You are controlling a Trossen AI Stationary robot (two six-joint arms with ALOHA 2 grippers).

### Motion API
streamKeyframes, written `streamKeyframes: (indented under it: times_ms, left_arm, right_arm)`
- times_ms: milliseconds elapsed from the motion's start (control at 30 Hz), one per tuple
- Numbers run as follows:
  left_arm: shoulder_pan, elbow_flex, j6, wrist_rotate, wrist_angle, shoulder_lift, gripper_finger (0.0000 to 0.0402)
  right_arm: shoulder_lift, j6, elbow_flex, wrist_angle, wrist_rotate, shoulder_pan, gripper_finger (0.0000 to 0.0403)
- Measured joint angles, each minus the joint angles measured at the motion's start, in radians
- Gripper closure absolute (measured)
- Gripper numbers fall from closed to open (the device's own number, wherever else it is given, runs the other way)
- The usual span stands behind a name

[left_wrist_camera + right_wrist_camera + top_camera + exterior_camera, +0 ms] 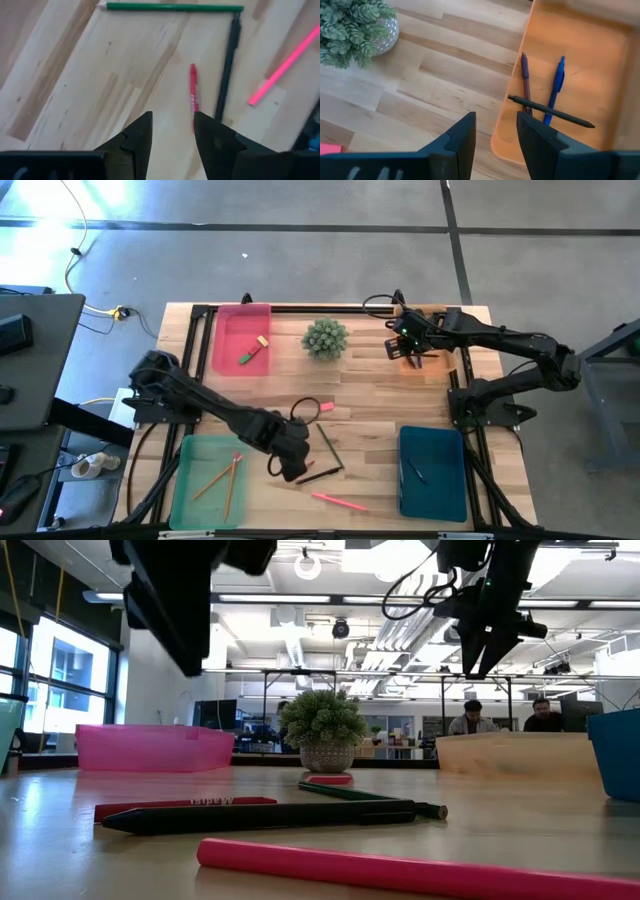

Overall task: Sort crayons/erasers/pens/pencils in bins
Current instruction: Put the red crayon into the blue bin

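Note:
My left gripper [172,117] hangs open above the table's near middle [290,468], fingers pointing down. Just beyond its fingertips lies a red crayon [193,95], and beside that a black pen [227,70]. A dark green pencil [175,7] and a pink pencil [285,65] lie flat on the wood close by. My right gripper [496,117] is open with nothing between its fingers, above the near edge of the orange bin [510,135]. That bin holds a purple pen [525,80], a blue pen [557,82] and a black pen [550,112].
A pink bin [240,340] at the far left holds two erasers. The light green bin [210,480] at the near left holds two orange pencils. The teal bin [432,472] holds a short dark stick. A potted plant [325,338] stands far centre, a pink eraser [326,407] near mid-table.

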Motion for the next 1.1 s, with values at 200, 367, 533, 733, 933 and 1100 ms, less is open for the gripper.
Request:
streamKeyframes:
  times_ms: [200, 367, 533, 733, 933, 1100]
  left_arm:
    - [-0.006, 0.000, -0.011, 0.005, 0.025, 0.056, 0.0271]
    - [-0.020, 0.000, -0.014, 0.016, 0.080, 0.082, 0.0271]
    - [-0.022, -0.001, -0.075, 0.016, 0.085, 0.090, 0.0271]
    - [-0.020, 0.000, -0.097, 0.029, 0.106, 0.134, 0.0271]
    - [-0.043, -0.001, -0.139, 0.044, 0.102, 0.181, 0.0271]
    - [-0.067, 0.000, -0.146, 0.038, 0.137, 0.196, 0.0271]
  right_arm:
    - [0.000, 0.000, 0.000, 0.000, 0.035, 0.000, 0.0269]
    - [0.000, 0.000, 0.000, 0.000, 0.036, 0.000, 0.0269]
    - [0.000, 0.001, 0.000, 0.002, 0.036, 0.000, 0.0269]
    - [0.000, 0.008, 0.000, 0.005, 0.029, -0.001, 0.0269]
    - [0.000, 0.011, 0.000, 0.008, 0.020, -0.001, 0.0269]
    - [0.000, 0.023, -0.001, 0.008, 0.018, -0.002, 0.0269]
